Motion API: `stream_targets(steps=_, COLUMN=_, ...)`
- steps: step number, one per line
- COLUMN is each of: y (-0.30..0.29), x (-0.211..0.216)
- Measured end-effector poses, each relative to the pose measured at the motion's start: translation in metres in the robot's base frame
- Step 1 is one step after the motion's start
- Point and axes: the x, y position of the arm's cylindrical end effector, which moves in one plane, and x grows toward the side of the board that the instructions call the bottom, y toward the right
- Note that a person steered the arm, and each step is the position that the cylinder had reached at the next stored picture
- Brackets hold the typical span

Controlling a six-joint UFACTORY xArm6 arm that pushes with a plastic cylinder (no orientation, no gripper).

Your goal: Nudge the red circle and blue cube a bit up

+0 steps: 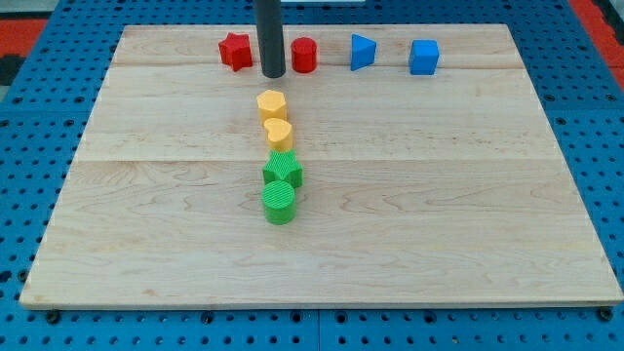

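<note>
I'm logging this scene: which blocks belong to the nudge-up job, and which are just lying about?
In the job: red circle, blue cube, my tip just left of the circle.
Lying about: red star, blue wedge, two yellow blocks, green star, green cylinder.

Even, bright light falls from above on my wooden board (322, 244); the blocks throw only short, soft shadows. I see no glare. The picture is sharp throughout, with slight perspective narrowing toward the view's top.

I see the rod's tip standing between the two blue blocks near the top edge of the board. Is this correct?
Not quite. In the camera view, my tip stands between the two red blocks, the red star and the red circle, near the board's top edge. The blue blocks lie further to the view's right.
</note>
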Motion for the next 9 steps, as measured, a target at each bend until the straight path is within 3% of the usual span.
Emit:
stream_targets(steps=2, y=0.006, x=-0.02)
stream_targets(steps=3, y=0.043, x=0.009)
stream_targets(steps=4, y=0.125, x=0.029)
stream_targets(steps=5, y=0.181, x=0.025)
stream_targets(steps=7, y=0.182, x=-0.005)
stream_targets(steps=9, y=0.227, x=0.011)
